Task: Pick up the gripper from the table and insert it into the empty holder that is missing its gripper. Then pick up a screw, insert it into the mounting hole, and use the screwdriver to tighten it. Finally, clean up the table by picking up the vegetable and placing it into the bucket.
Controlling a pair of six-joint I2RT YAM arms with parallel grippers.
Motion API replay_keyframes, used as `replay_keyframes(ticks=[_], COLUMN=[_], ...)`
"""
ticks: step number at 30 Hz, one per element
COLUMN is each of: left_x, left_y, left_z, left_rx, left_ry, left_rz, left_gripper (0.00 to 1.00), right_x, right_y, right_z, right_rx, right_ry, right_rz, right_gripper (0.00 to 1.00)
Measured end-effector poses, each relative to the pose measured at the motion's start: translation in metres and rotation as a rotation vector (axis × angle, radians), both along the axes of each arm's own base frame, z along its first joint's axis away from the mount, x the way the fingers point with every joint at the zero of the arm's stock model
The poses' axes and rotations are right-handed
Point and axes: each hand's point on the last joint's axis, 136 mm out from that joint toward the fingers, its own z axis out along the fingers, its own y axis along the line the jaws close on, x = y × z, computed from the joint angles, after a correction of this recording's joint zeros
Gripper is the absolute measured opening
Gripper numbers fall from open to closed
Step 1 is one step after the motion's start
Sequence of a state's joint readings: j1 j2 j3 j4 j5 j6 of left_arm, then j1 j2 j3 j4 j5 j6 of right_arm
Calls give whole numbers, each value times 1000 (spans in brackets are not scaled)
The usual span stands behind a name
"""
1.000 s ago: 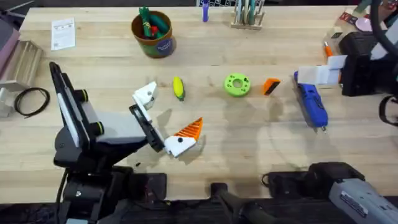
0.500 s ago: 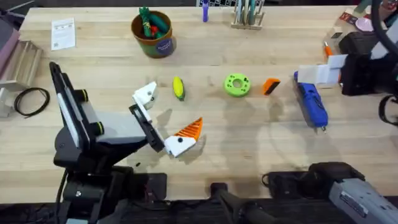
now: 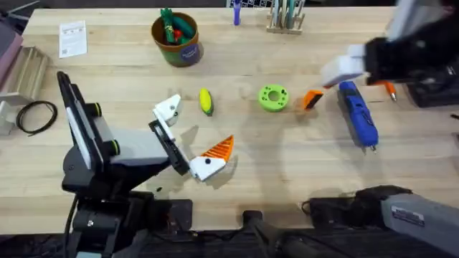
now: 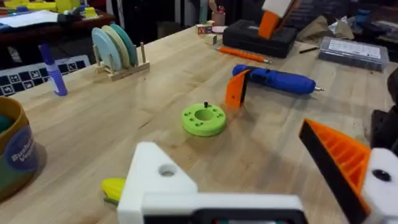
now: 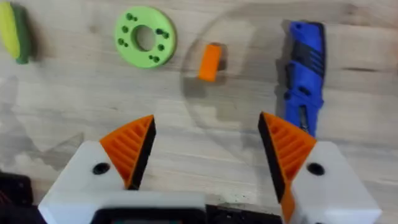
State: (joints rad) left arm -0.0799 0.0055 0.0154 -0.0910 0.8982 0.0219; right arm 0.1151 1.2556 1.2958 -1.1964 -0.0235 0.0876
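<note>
From overhead we see the wooden bench (image 3: 237,165) with the loose orange gripper (image 3: 313,99) lying right of the green holed disc (image 3: 272,97), the blue screwdriver (image 3: 358,117) just beyond it to the right. The yellow corn cob (image 3: 206,101) lies left of the disc, and the round brown bucket (image 3: 176,36) stands at the far side holding toy vegetables. The left claw (image 3: 188,137) is spread wide: one white holder (image 3: 168,109) is bare, the other finger carries a ribbed orange pad. The right claw (image 3: 344,68) hangs blurred above the screwdriver's far end.

In the left wrist view, we see the bare holder (image 4: 158,180) with its mounting hole, the disc (image 4: 203,119), the upright wedge-shaped gripper (image 4: 237,88) and the pen-shaped screwdriver (image 4: 273,80) behind it.

In the right wrist view, the right claw (image 5: 208,149) is spread, both ribbed pads in place, pinching nothing, above bare wood. The gripper (image 5: 209,61) lies between disc (image 5: 145,37) and screwdriver (image 5: 304,68).
</note>
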Motion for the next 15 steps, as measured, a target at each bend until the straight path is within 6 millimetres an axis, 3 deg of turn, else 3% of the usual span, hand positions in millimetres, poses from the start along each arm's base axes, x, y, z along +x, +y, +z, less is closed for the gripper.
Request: replay_keyframes(ticks=[6,15], left_x=[0,0], left_y=[0,0], left_z=[0,0], left_rx=[0,0], left_ry=[0,-1], left_rz=[0,0], left_gripper=[986,986], right_x=[10,19], right_y=[29,23], right_z=[-28,-55], right_rx=[-15,-43], right_ry=[108,204], right_rz=[94,-73], right_gripper=[991,992])
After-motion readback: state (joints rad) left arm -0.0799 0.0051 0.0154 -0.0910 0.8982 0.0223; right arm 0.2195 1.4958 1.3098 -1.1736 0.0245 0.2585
